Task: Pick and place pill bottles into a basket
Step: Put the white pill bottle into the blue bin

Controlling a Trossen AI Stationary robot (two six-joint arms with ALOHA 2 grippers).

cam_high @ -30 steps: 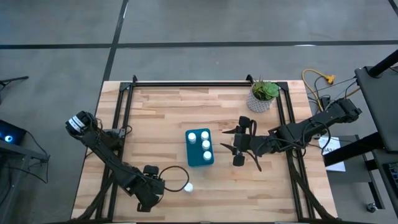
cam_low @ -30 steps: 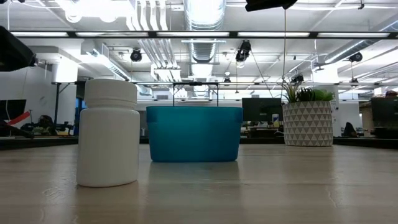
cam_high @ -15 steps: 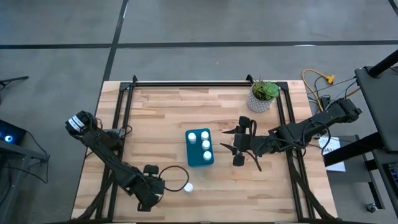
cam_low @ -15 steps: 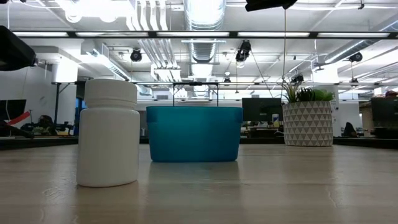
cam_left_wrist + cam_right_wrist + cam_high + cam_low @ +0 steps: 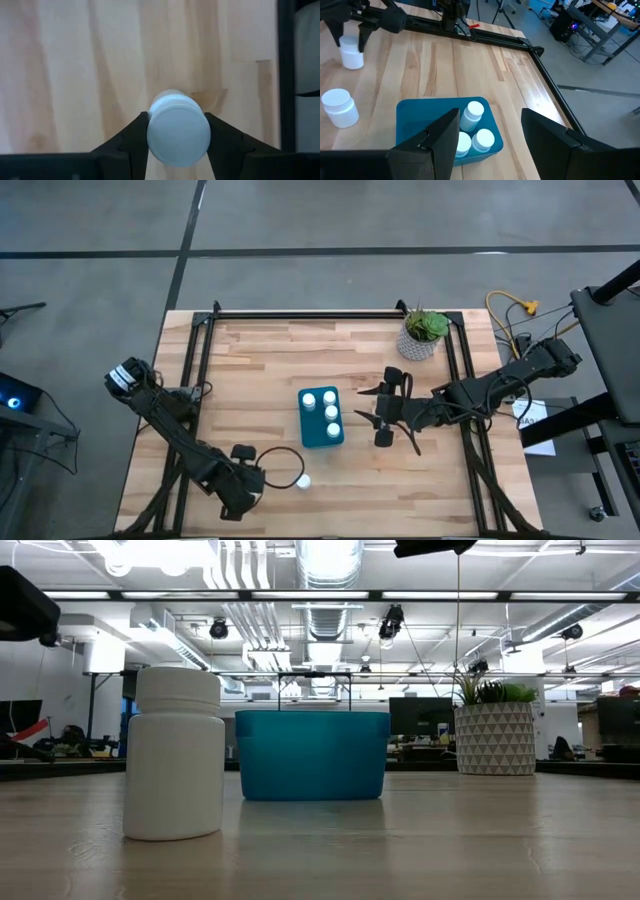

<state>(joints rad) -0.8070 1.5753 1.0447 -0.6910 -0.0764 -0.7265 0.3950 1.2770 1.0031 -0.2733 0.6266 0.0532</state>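
Your left gripper (image 5: 176, 131) pinches a pill bottle (image 5: 177, 131) upright on the table (image 5: 250, 360); right gripper (image 5: 378, 418) hangs wide beside the basket (image 5: 321, 418).

Left arm (image 5: 180, 442): dark, near-black jointed links; a pale grey-white round piece at its outer end.
Left arm cable: thin black loop (image 5: 282, 465) curving out beside the wrist.
Left gripper (image 5: 178, 131): two matte black fingers, wedge-shaped, tapering to flat inner faces.
Right arm (image 5: 490, 392): dark, near-black slim links; blocky black housing at its outer end.
Right gripper (image 5: 490, 131): two broad matte black fingers with angular, faceted edges.
Right wrist body: black, with small projecting prongs seen from above.
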